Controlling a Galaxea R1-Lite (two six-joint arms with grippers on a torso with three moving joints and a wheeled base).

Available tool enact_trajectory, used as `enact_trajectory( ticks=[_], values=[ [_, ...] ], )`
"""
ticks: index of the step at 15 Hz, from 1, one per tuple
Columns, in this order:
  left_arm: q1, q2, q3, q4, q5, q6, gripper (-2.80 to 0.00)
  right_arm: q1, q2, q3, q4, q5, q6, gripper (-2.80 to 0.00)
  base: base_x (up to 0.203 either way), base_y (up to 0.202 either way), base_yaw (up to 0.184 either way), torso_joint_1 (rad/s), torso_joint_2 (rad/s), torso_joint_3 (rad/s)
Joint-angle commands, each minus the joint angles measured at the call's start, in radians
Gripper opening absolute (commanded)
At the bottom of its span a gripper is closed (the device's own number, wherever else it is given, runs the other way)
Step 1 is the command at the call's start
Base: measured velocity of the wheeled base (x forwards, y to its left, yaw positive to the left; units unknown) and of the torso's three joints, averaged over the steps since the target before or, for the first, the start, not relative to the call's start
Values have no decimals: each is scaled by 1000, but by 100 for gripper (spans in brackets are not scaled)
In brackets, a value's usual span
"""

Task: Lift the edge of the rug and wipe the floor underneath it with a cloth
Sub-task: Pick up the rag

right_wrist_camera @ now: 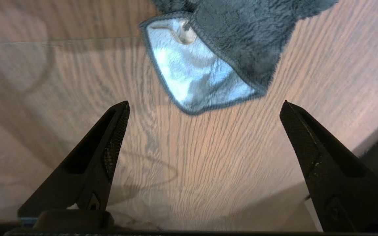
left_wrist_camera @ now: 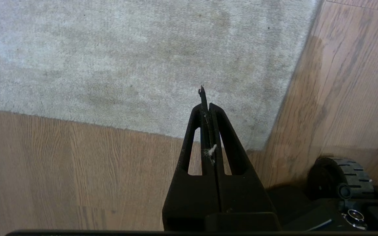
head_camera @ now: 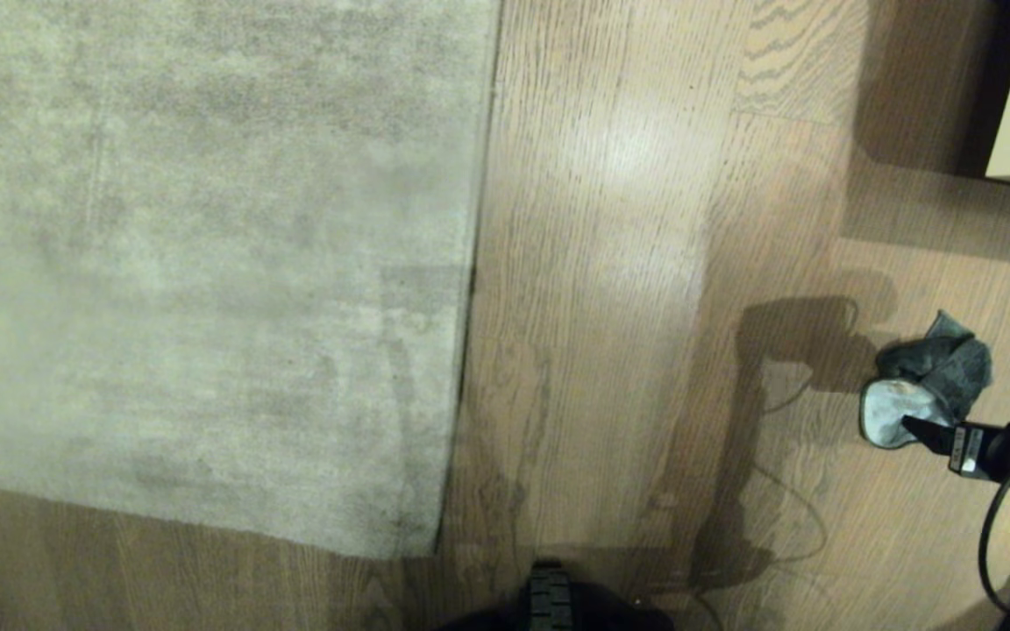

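Rug edge (head_camera: pixel 475 263) lay flat on the floor (head_camera: pixel 610 350), a straight hem running away from the robot along the right side of the pale grey-beige rug (head_camera: pixel 207 263). A second border crossed nearer the robot, and the two met at a corner close to the base; the left wrist view showed that corner (left_wrist_camera: pixel 254 144) lying flat too.

Well off to the right on the bare planks sat the cloth (head_camera: pixel 926 390), a small dark grey-green rag, crumpled, with one fold turned over to show a paler, smoother underside (right_wrist_camera: pixel 195 82). It was well apart from the rug.

The right gripper (head_camera: pixel 970 399) hung low at the far right, just beside the cloth, its fingers spread wide with nothing between them. In the right wrist view the two fingertips (right_wrist_camera: pixel 123 108) stood far apart over the wood grain, the rag lying just ahead of them and untouched as far as I could see. Its shadow fell across the planks toward the rug.

The left gripper (left_wrist_camera: pixel 205 98) was parked above the rug's near corner, fingers pressed together and empty. A black wheel (left_wrist_camera: pixel 343 177) of the base showed on the wood beside it.
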Motion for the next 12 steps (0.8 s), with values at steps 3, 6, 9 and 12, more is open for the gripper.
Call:
enact_trajectory(
  ticks=[3,6,9,12],
  values=[
    [0,1,0,-1,0,0,-280,0,150,-2,-181,6,8,0,0,0,0,0,0,0],
    [0,1,0,-1,0,0,-280,0,186,-2,-242,7,12,0,0,0,0,0,0,0],
    [0,1,0,-1,0,0,-280,0,187,-2,-245,52,11,-280,0,0,0,0,0,0],
    [0,1,0,-1,0,0,-280,0,209,-11,-251,56,8,-280,0,0,0,0,0,0]
  ],
)
